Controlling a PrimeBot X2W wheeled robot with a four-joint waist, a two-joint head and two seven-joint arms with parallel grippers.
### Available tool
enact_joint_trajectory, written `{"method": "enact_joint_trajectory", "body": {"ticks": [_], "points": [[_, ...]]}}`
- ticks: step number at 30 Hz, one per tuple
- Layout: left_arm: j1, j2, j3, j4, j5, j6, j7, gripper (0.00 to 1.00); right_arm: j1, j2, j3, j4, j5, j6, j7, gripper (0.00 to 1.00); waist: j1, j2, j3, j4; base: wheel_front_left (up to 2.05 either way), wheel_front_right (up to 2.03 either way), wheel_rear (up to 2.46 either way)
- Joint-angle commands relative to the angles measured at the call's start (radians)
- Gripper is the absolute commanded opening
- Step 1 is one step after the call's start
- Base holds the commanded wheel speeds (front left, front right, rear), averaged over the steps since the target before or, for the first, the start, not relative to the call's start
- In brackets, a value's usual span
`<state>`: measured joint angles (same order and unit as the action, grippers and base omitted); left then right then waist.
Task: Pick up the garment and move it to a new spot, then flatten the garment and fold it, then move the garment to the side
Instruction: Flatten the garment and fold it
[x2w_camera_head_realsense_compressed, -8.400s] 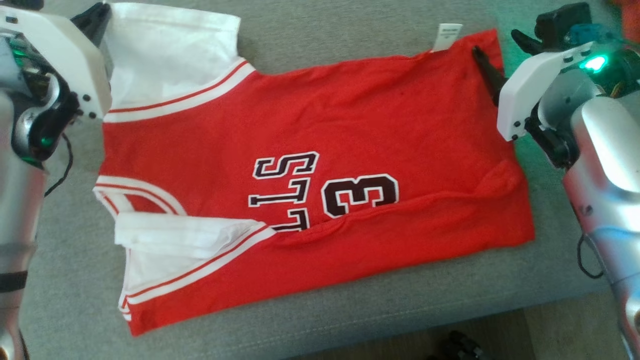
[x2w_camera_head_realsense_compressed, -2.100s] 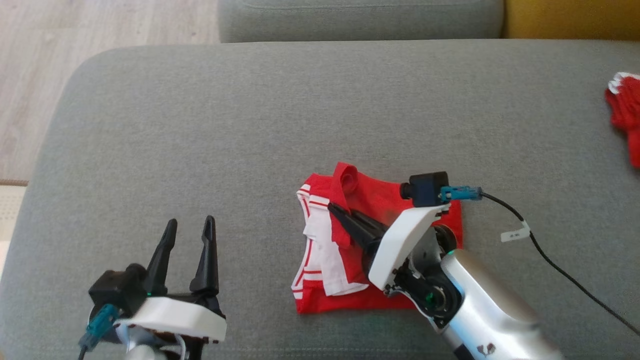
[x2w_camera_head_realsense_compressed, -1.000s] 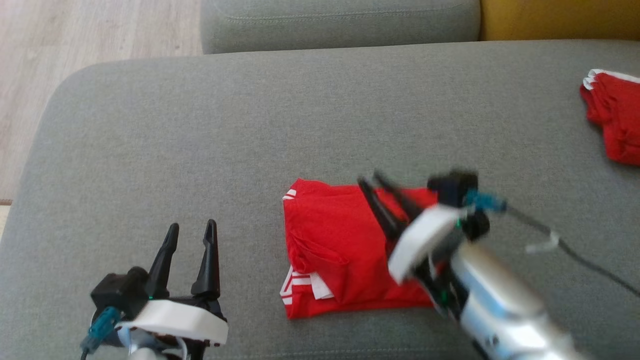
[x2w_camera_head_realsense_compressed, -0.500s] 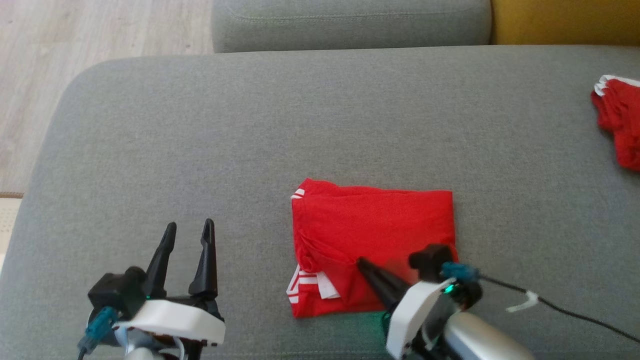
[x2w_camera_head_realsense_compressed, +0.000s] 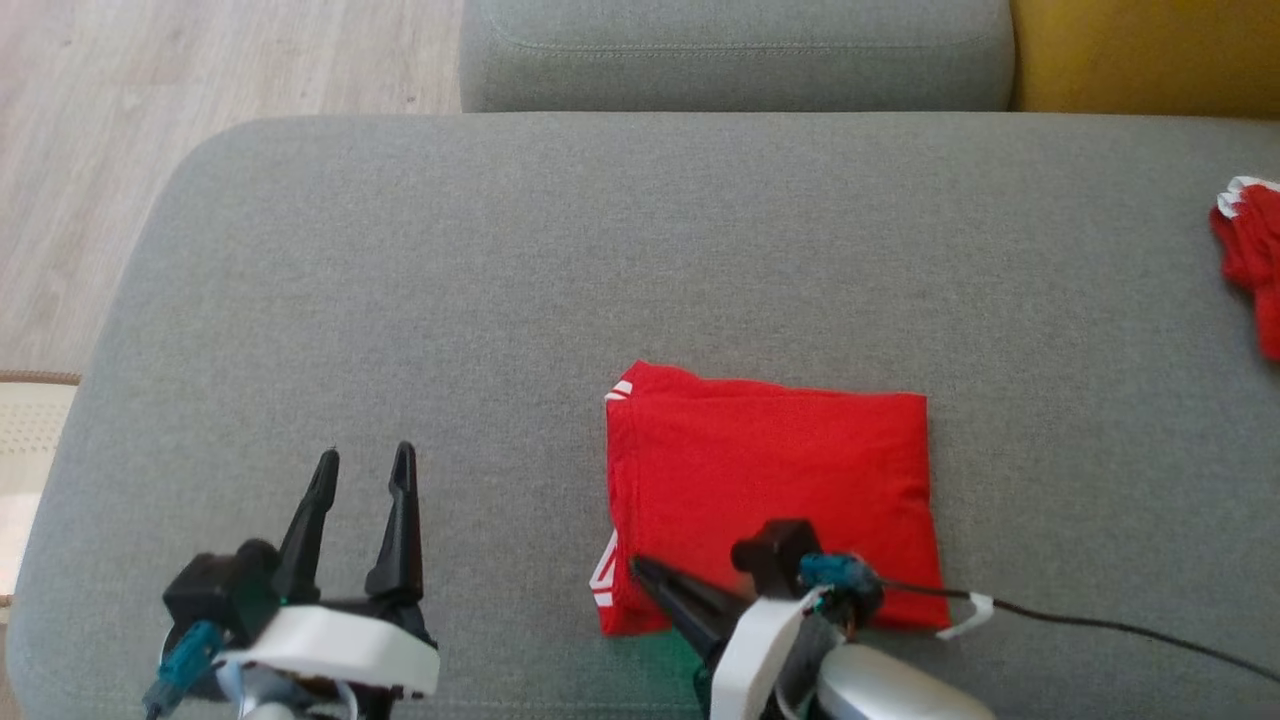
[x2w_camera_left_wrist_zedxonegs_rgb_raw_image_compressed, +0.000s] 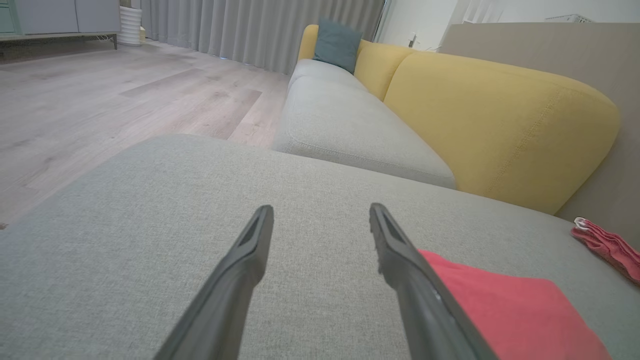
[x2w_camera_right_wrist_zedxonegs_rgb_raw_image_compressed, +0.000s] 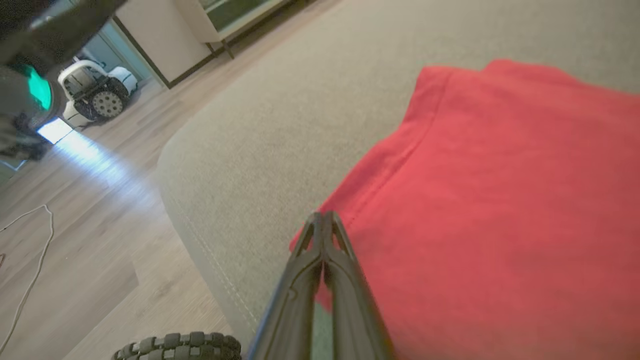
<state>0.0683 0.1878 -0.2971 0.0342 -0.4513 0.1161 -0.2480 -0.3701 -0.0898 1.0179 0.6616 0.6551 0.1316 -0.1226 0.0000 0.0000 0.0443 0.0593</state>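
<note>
Grey cushion (x2w_camera_head_realsense_compressed: 400, 250) is the work surface, wood floor (x2w_camera_head_realsense_compressed: 100, 150) off its left end, yellow backrest (x2w_camera_head_realsense_compressed: 1140, 55) top right. Garment (x2w_camera_head_realsense_compressed: 770, 460) is folded into a red rectangle, lying flat on the cushion right of centre, near the front edge; white trim peeks out at its left corners. Right gripper (x2w_camera_head_realsense_compressed: 640, 567): fingers pressed together, tips at the garment's near-left corner, over the fabric edge. No cloth is pinched between them. Left gripper (x2w_camera_head_realsense_compressed: 365, 460): fingers apart, nothing between them, over bare cushion left of the garment, not touching it. Second red cloth (x2w_camera_head_realsense_compressed: 1250, 260) at the cushion's far right edge, well apart from the garment.
</note>
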Motion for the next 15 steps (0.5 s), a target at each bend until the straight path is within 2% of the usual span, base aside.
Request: {"method": "enact_joint_trajectory", "body": {"ticks": [1,2,3,4,6,7,11,15], "points": [[-0.016,0.019,0.042,-0.036,-0.003,0.007,-0.006,1.0,-0.037,0.018,0.001,-0.019,0.004,-0.001,-0.028,0.0,0.0,0.0,-0.002,-0.002,0.0,0.0,0.0],[-0.014,0.02,0.044,-0.038,-0.004,0.009,-0.006,1.0,-0.043,0.014,-0.005,-0.016,0.002,-0.001,-0.049,0.06,0.0,0.0,-0.003,-0.004,0.0,0.0,0.0],[-0.011,0.021,0.046,-0.04,-0.005,0.011,-0.006,1.0,-0.049,0.01,-0.016,-0.015,0.0,-0.001,-0.067,0.33,0.0,0.0,-0.005,-0.008,0.0,0.0,0.0],[-0.009,0.021,0.048,-0.042,-0.005,0.014,-0.006,1.0,-0.054,0.006,-0.033,-0.014,-0.002,-0.001,-0.084,0.47,0.0,0.0,-0.007,-0.013,0.0,0.0,0.0],[-0.006,0.019,0.048,-0.045,-0.004,0.018,-0.007,1.0,-0.061,-0.001,-0.085,-0.017,-0.012,-0.001,-0.111,0.9,0.0,0.0,-0.009,-0.026,0.0,0.0,0.0],[-0.006,0.017,0.048,-0.047,-0.003,0.02,-0.007,1.0,-0.063,-0.005,-0.118,-0.019,-0.023,-0.001,-0.121,1.0,0.0,0.0,-0.01,-0.032,0.0,0.0,0.0],[-0.002,0.007,0.047,-0.05,0.0,0.025,-0.009,1.0,-0.047,-0.014,-0.296,-0.045,-0.095,-0.001,-0.137,1.0,0.0,0.0,-0.017,-0.066,0.0,0.0,0.0],[-0.001,-0.005,0.052,-0.047,0.01,0.03,-0.011,1.0,0.02,-0.007,-0.52,-0.161,-0.227,-0.001,-0.139,1.0,0.0,0.0,-0.023,-0.1,0.0,0.0,0.0]]}}
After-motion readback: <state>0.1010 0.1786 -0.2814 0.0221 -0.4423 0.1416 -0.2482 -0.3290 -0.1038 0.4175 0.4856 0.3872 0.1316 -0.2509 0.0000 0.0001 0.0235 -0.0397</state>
